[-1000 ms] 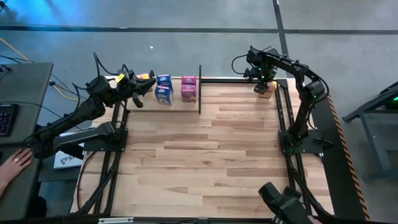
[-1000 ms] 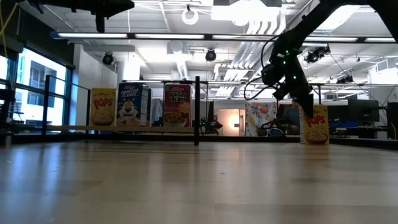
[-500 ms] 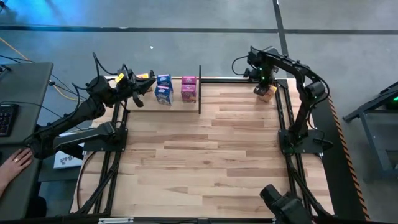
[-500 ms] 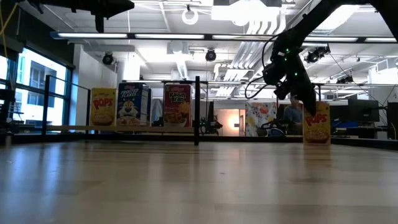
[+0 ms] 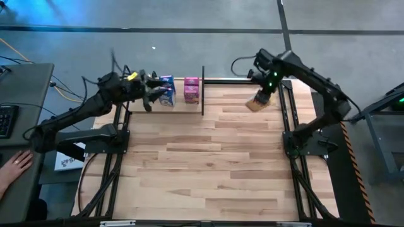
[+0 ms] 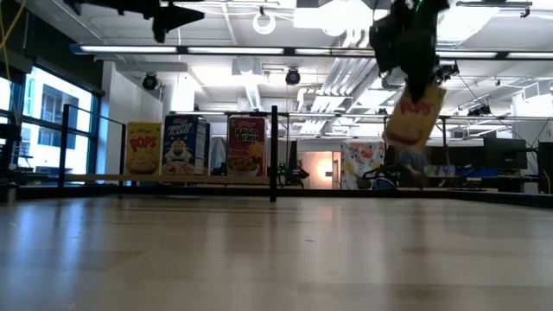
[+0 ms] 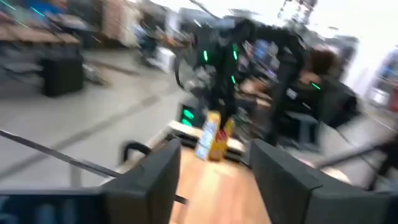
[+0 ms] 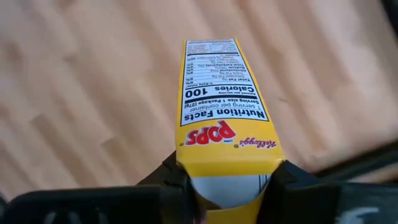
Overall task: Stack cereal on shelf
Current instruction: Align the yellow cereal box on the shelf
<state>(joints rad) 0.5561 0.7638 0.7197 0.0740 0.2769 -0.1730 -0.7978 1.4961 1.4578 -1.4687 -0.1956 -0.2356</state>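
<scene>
My right gripper (image 6: 413, 76) is shut on a yellow Pops cereal box (image 5: 255, 103), lifted above the table's far right part; the box also shows in the low view (image 6: 415, 117) and the right wrist view (image 8: 224, 106). The shelf (image 5: 180, 104) stands at the far left, with blue boxes (image 5: 166, 89) and pink boxes (image 5: 191, 89) upright on its board. The low view shows a yellow (image 6: 143, 149), a blue (image 6: 184, 145) and a pink box (image 6: 247, 145) in a row there. My left gripper (image 7: 214, 180) is open and empty, high over the shelf's left end (image 5: 151, 96). My right gripper pinches the yellow box's upper end (image 8: 227, 165) between its two fingers (image 8: 175, 186), one on each broad face, the narrow nutrition side facing the wrist camera. The fingers point down from above. The box hangs below them, tilted, clear of the table.
A black upright post (image 5: 202, 82) ends the shelf on its right. Black frame rods (image 5: 287, 107) run along the table's right edge. Bare plank tabletop (image 5: 208, 164) lies in the middle and near part. A person's hand (image 5: 12, 167) rests beside the table's left.
My right gripper has gone up and toward the table's left and near side, taking the yellow box off the table; the box, upright before, now hangs tilted. My left gripper has moved a little toward the right above the shelf.
</scene>
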